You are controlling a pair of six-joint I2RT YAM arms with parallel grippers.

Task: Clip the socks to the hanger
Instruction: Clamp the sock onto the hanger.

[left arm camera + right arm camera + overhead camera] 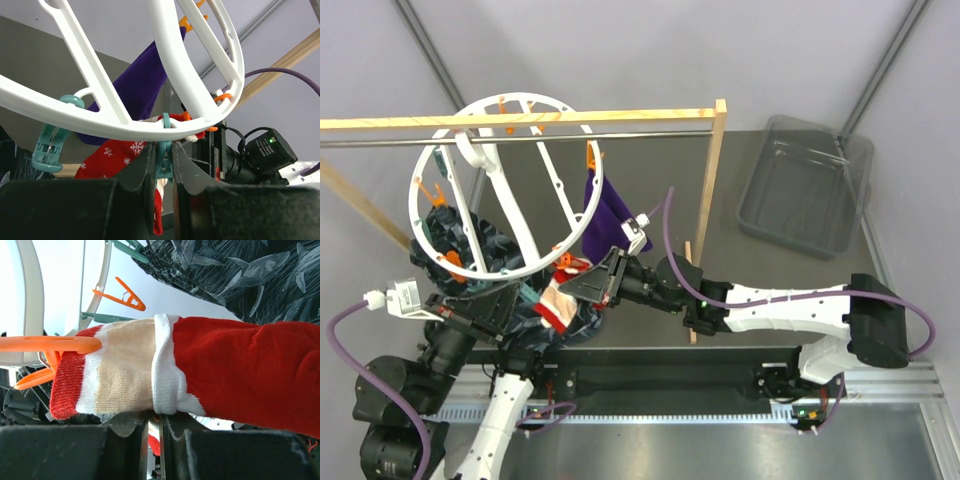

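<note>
The white ring hanger (470, 270) hangs from the rail, with a purple sock (605, 205) clipped at its right rim. In the left wrist view my left gripper (164, 152) is shut on a teal clip (165, 131) under the hanger's rim (100, 117); in the top view it (513, 284) sits under the ring's near edge. My right gripper (160, 416) is shut on the lower edge of a red Christmas sock (235, 370) with a white band. An orange clip (50, 344) touches the sock's striped end. The sock (558, 298) lies between both grippers, with my right gripper (575, 285) holding it.
A wooden-framed rack (620, 116) with a metal rail spans the back; its post (710, 200) stands right of the ring. Dark patterned fabric (470, 245) lies under the ring. A clear plastic bin (805, 185) sits at the back right. Another teal clip (50, 145) hangs at left.
</note>
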